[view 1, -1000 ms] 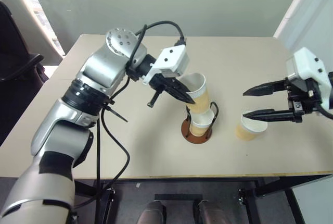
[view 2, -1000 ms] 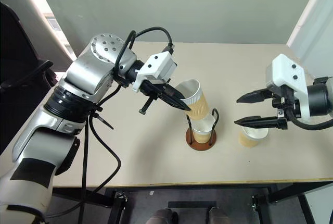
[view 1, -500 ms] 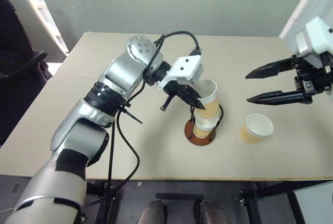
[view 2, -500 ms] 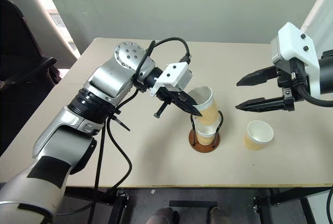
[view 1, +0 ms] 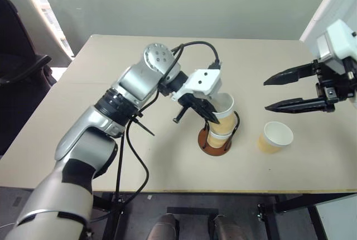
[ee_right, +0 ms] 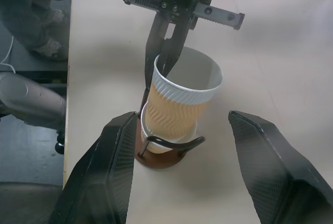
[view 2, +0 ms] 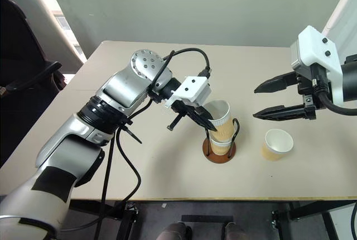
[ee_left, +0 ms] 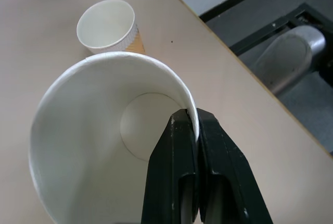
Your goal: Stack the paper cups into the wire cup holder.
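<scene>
My left claw (view 1: 212, 118) pinches the rim of a paper cup (view 1: 223, 111), which sits tilted, its bottom entering the cup (ee_right: 156, 143) already seated in the wire cup holder (view 1: 215, 143) on the table (view 1: 167, 162). My worry is that tilt: if I let go now, I judge the cup may jam crooked or tip out over the wire loops. Pressing down off-axis could also drag the light holder sideways or tip it. My right claw (view 1: 284, 90) hangs spread and empty, above and beyond the third cup (view 1: 275, 137), which stands upright near the holder; a careless sweep there could knock it over.
</scene>
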